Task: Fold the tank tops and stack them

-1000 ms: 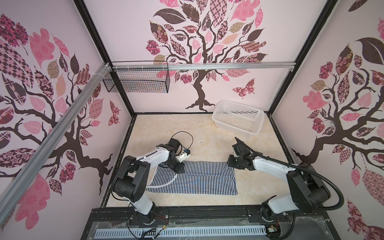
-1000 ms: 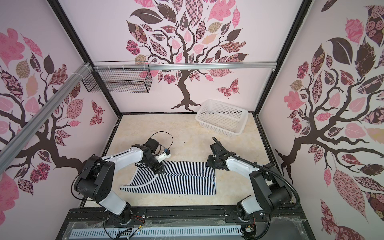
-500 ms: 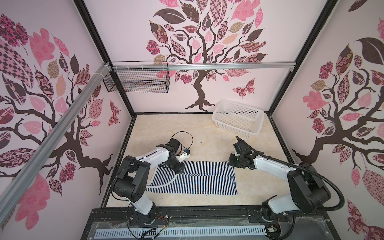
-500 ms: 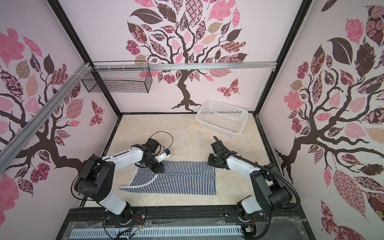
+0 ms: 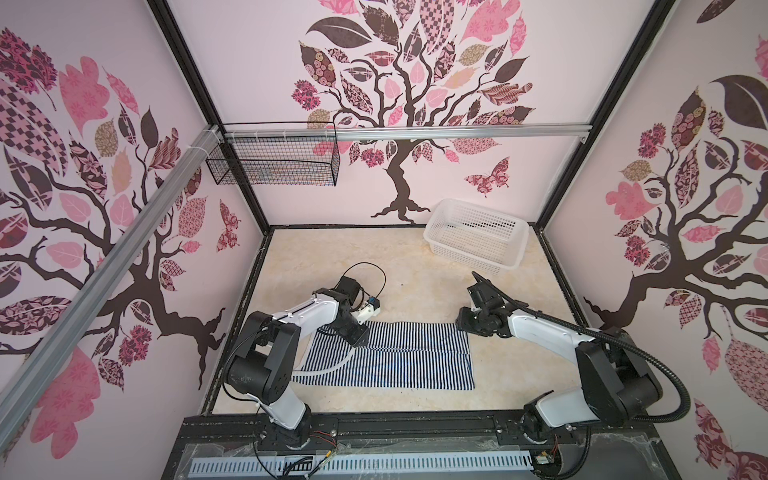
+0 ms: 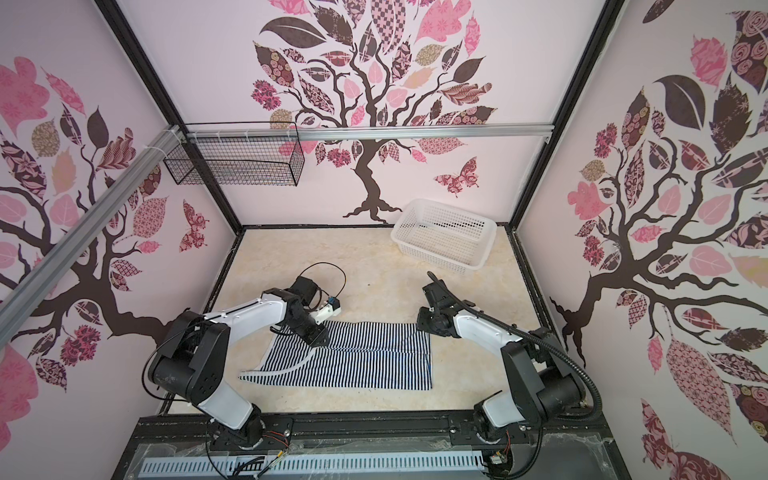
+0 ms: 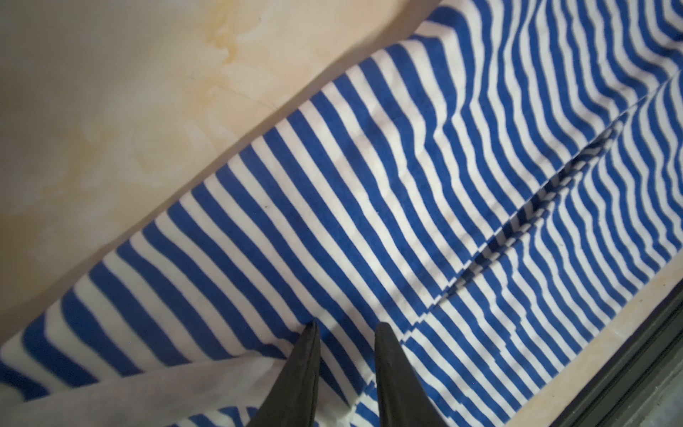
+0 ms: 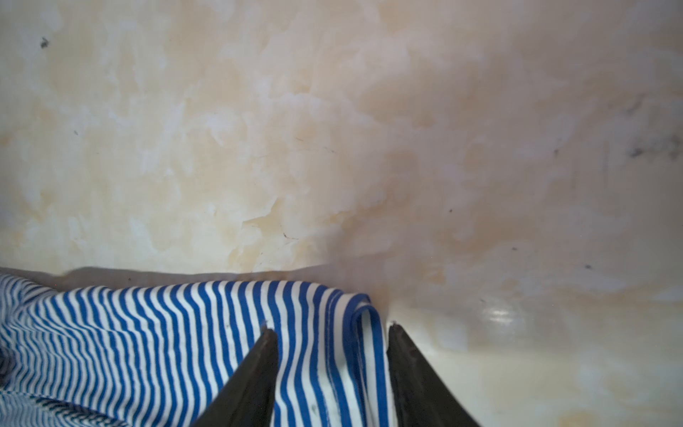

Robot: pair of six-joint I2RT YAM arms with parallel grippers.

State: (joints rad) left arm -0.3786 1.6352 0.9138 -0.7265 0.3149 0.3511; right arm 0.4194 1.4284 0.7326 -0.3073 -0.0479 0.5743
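Where the marbled table [image 5: 415, 266] comes nearest the arms, the tank top [image 5: 395, 361] lies flat. It is spread lengthwise between them, well apart from the white basket [image 5: 465, 255] in the far right corner.

Handling, as judged: light, limp, no stiffness of its own. It is likely to sag when raised and to slide on the smooth surface, but is not fragile. It is best taken at hems and corners, two points at once, so an edge lifts straight.

Appearance: navy-and-white stripes run across the short way. A lengthwise layer edge [image 7: 517, 222] runs down the middle, with finer stripes beyond it; whether that is a second top or a fold cannot be told. A white armhole band [image 5: 328, 368] curves at the left end, and a doubled hem corner [image 8: 364, 307] sits at the far right.

Jaws of the left gripper [image 7: 345, 325] stand a narrow gap apart, tips down on the cloth beside the band; a pinch cannot be confirmed. Jaws of the right gripper [image 8: 332, 327] are spread astride the hem corner, not clamped.
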